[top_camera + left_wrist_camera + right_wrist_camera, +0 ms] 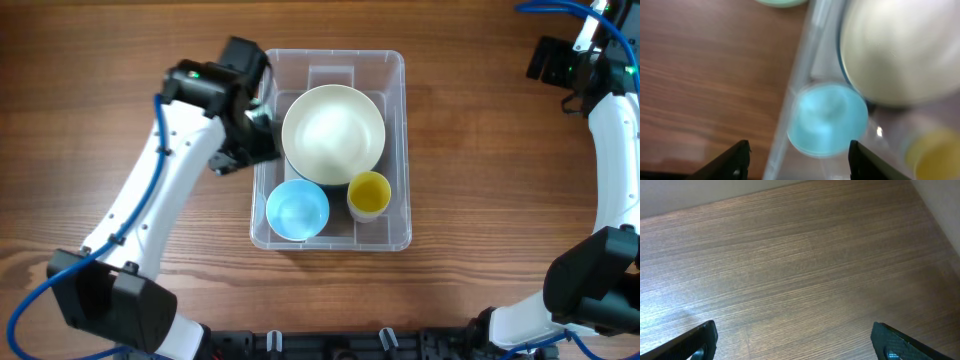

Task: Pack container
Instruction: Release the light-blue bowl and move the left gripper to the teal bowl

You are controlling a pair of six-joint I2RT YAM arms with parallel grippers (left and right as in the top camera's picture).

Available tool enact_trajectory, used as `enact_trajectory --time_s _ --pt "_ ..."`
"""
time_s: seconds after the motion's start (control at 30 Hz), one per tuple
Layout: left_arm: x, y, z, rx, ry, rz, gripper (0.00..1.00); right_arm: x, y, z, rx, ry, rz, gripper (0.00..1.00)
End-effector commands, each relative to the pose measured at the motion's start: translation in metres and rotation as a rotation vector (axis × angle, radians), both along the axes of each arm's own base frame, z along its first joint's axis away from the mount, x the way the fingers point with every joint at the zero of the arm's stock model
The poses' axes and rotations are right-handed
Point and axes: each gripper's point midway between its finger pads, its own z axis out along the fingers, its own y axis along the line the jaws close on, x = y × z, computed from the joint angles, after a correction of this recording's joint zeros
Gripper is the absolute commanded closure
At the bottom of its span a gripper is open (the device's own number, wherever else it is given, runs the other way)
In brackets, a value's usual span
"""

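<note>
The clear plastic container (397,70) stands at the table's middle. Inside it are a large cream bowl (333,133), a blue bowl (297,210) and a yellow cup (368,193). My left gripper (258,135) hovers at the container's left wall, open and empty. In the left wrist view the gripper (797,160) straddles the container's wall (795,95), with the blue bowl (827,120), cream bowl (900,50) and yellow cup (935,155) blurred beyond. My right gripper (795,340) is open and empty over bare wood at the far right (560,60).
A pale green object (781,2) peeks in at the top edge of the left wrist view. The wooden table (120,60) surrounds the container. A wall edge shows at the top of the right wrist view (715,192).
</note>
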Motion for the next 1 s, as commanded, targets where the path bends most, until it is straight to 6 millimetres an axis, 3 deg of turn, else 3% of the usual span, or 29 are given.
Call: enact_trajectory --time_s 0.0,0.1,0.27,0.47,0.57,0.8,0.87,0.9,0.97 --pt "0.034 0.054 0.000 0.070 -0.095 0.236 0.37 0.000 0.003 -0.005 0.002 0.009 0.010 0.00" --pt "0.051 0.079 0.001 0.040 -0.138 0.342 0.37 0.000 0.003 -0.005 0.002 0.009 0.010 0.00" --pt "0.064 0.109 -0.022 0.034 -0.151 0.423 0.19 0.000 0.003 -0.005 0.002 0.009 0.010 0.00" --pt "0.098 0.078 -0.068 -0.167 -0.163 0.339 0.20 0.000 0.003 -0.005 0.002 0.009 0.010 0.00" --pt "0.108 0.072 -0.095 -0.180 -0.135 0.331 0.21 0.000 0.003 -0.005 0.002 0.009 0.010 0.01" --pt "0.104 0.072 -0.153 -0.155 -0.009 0.340 0.23 0.000 0.003 -0.005 0.002 0.009 0.010 0.00" --pt "0.101 0.072 -0.162 -0.151 0.015 0.341 0.31 0.000 0.003 -0.005 0.002 0.009 0.009 0.00" --pt "0.100 0.072 -0.165 -0.149 0.022 0.342 0.44 0.000 0.003 -0.005 0.003 0.009 0.009 0.00" --pt "0.100 0.074 -0.165 -0.148 0.023 0.347 0.83 0.000 0.003 -0.005 0.002 0.009 0.009 0.00"
